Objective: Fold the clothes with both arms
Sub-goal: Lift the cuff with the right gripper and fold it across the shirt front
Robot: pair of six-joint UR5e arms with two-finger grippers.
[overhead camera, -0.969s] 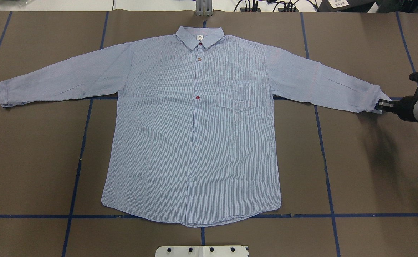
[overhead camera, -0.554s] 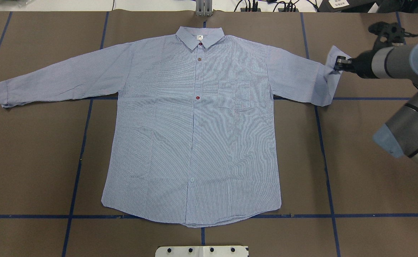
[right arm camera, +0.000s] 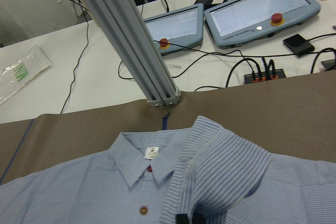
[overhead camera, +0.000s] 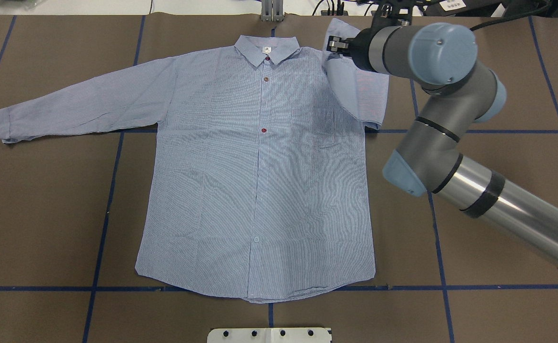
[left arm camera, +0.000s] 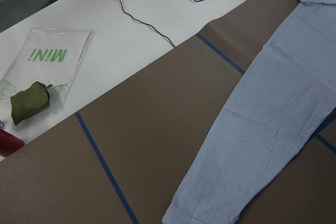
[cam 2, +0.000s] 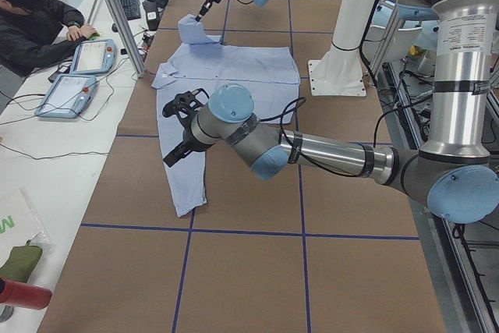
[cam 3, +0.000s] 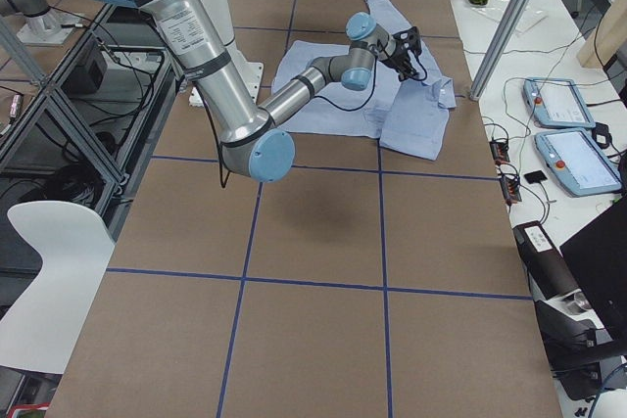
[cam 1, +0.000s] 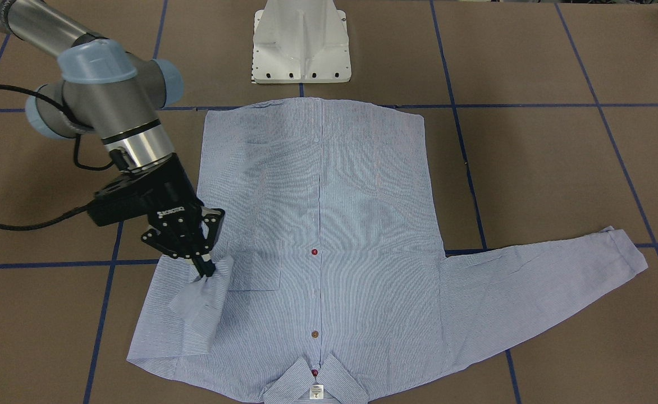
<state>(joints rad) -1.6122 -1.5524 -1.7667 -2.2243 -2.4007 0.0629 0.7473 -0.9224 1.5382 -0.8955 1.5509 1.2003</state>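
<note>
Shirt (overhead camera: 260, 166) is lying face up and flat on the brown table (overhead camera: 498, 214), collar (overhead camera: 266, 47) at upper centre of the overhead frame, hem toward the bottom edge. One sleeve (overhead camera: 360, 90) is no longer spread out: it is doubling back over itself, with the crease sitting near the shoulder seam. Its cuff (overhead camera: 343, 28) is hanging lifted at upper centre-right, just beside the collar. Right gripper (overhead camera: 332, 45) is pinching that cuff. In the right wrist view its fingertips (right arm camera: 182, 217) are closed on striped cloth beside the collar. Right arm (overhead camera: 441, 109) is reaching across the right half of the frame. Against the picture a second back, the cuff was lying at the far right edge with the gripper at its tip. Shortly after, it was raised and bent back at about mid-sleeve. It is now travelling inward over the chest side. Judgement: the first sleeve fold is under way but not laid, since the cuff is off the cloth. Body, buttons and hem are showing no shift. The other sleeve (overhead camera: 84, 107) is lying straight toward the left edge, as before. Left gripper (cam 2: 181, 134) is showing only in the left side view, hovering over that sleeve on the left arm (cam 2: 312, 150). Whether it is wide or closed cannot be told.
</note>
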